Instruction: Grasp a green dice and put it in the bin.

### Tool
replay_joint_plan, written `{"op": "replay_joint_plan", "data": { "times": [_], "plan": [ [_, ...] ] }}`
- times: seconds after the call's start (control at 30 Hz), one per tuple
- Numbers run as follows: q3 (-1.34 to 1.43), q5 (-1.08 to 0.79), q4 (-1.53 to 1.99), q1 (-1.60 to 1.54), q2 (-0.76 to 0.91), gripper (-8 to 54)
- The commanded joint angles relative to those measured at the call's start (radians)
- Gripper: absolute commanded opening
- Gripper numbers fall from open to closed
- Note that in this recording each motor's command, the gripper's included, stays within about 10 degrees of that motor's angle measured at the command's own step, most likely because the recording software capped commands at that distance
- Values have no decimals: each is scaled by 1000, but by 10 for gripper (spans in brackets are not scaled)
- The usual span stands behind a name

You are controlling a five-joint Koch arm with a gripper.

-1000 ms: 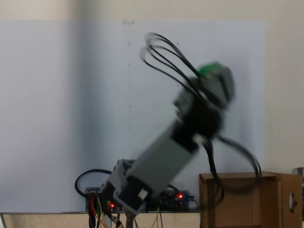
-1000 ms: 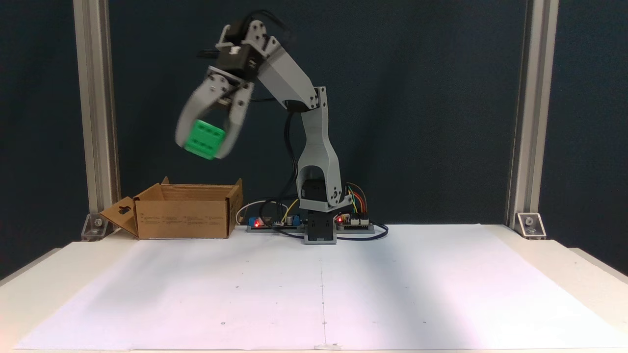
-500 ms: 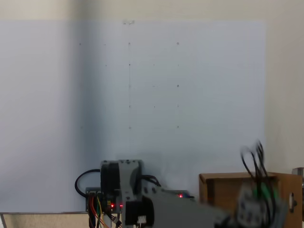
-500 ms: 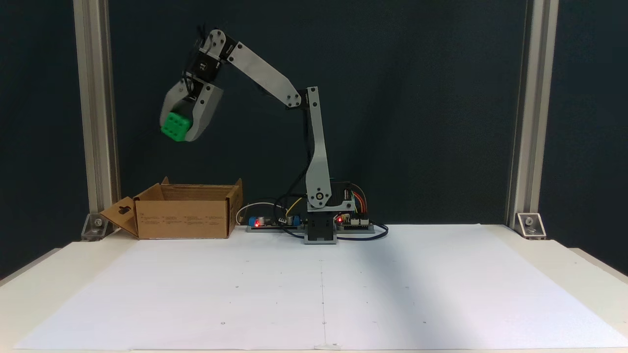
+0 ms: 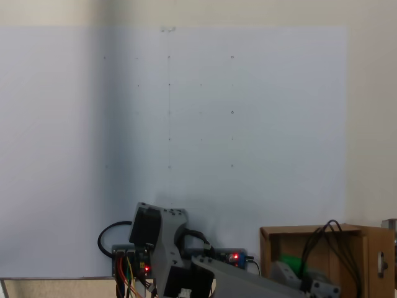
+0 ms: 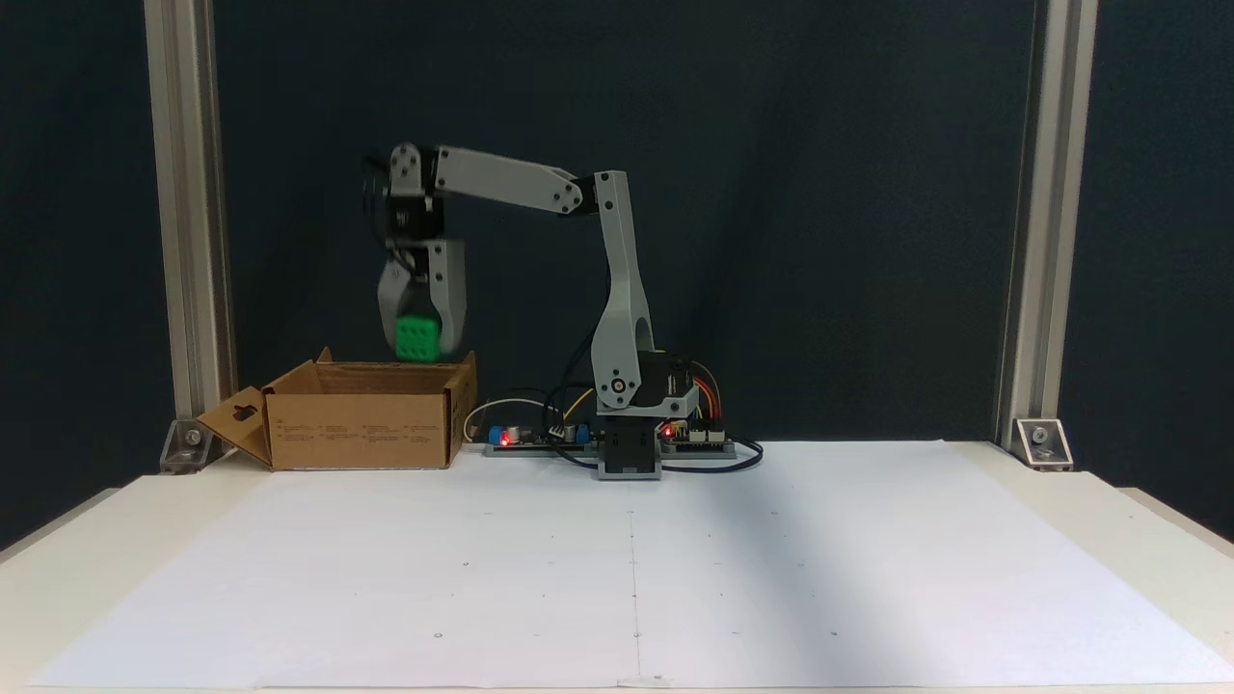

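1. The green dice (image 6: 417, 338) is clamped between the two grey fingers of the gripper (image 6: 420, 339), pips facing the camera in a fixed view.
2. The dice is held in the air just above the open top of the bin (image 6: 362, 428), near the right-hand half of the box as that view shows it.
3. The arm (image 6: 617, 289) is seen bent over: its upper link is run nearly level toward the left, and the gripper is pointed straight down.
4. From above, in a fixed view, a patch of green (image 5: 290, 262) is glimpsed over the brown bin (image 5: 366, 261), with black cables (image 5: 329, 245) looped above it.
5. The bin is set on the white table sheet (image 6: 636, 569), left of the arm's base; one flap (image 6: 236, 424) is folded outward.
6. Red lights are lit on the circuit boards (image 6: 511, 439) beside the base.
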Motion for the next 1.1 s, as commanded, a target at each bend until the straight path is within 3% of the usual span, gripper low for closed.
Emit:
{"op": "replay_joint_plan", "data": {
  "times": [0.0,0.5,0.53,0.6,0.73,0.93,1.07],
  "plan": [
    [14,-63,-98,8,6,126],
    [133,-60,-518,43,5,127],
    [133,-58,-528,46,5,139],
    [133,-55,-541,48,5,321],
    [133,-40,-551,46,5,465],
    [132,-15,-591,44,6,448],
    [129,49,-609,26,98,444]
  ]
}}
